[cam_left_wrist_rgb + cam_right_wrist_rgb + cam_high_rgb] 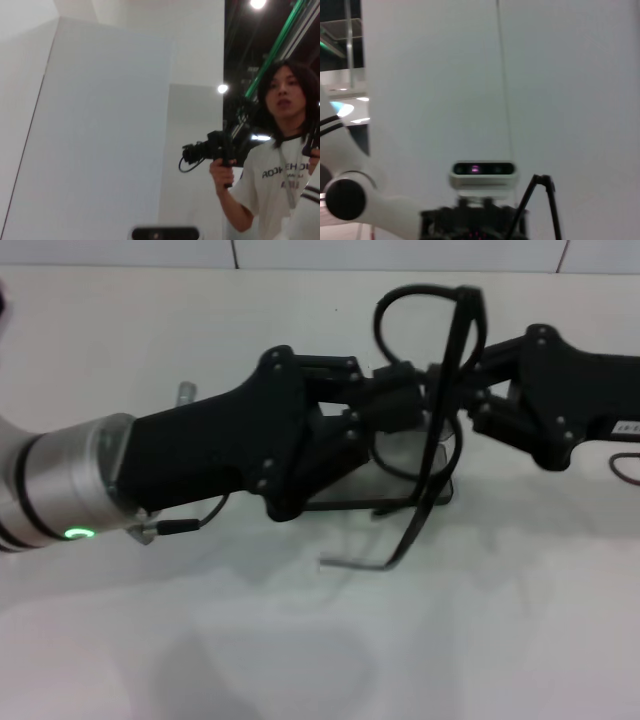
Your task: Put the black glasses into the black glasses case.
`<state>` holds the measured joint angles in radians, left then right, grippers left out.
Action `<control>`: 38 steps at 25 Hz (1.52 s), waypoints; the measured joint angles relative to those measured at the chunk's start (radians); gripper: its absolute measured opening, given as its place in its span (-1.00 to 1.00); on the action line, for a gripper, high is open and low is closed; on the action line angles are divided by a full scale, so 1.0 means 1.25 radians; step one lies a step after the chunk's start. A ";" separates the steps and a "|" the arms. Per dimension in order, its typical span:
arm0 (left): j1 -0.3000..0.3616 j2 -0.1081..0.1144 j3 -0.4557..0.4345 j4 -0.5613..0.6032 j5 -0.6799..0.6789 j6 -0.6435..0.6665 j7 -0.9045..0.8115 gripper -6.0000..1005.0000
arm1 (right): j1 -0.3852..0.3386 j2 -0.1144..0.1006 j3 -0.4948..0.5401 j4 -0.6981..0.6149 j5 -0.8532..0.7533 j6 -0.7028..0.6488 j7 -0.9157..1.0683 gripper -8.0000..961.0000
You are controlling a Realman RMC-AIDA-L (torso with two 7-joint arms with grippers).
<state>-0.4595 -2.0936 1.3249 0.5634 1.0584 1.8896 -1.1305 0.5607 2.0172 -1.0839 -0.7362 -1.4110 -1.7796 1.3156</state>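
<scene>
Head view: white table [300, 640]

Robot lab/studio, white partition walls [110, 140], cameraman [280, 165] w/ camera [207, 150]

White T-shirt [280, 185]: blurred lettering, perhaps "ROOKIEHOL".
</scene>
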 joint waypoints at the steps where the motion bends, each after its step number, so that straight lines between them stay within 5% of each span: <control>1: 0.002 0.001 -0.004 0.000 -0.002 0.008 0.000 -0.73 | -0.006 0.000 0.010 0.000 0.000 0.000 -0.001 -0.83; 11: 0.009 0.002 -0.009 0.001 -0.002 0.029 0.000 -0.73 | -0.037 -0.004 0.079 0.007 0.051 -0.050 -0.003 -0.84; 38: -0.022 -0.004 0.026 -0.035 0.009 0.006 0.010 -0.73 | 0.027 0.008 0.006 0.063 0.055 -0.054 -0.012 -0.84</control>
<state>-0.4872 -2.0984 1.3576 0.5199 1.0693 1.8972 -1.1178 0.5949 2.0276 -1.0759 -0.6577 -1.3424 -1.8469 1.3007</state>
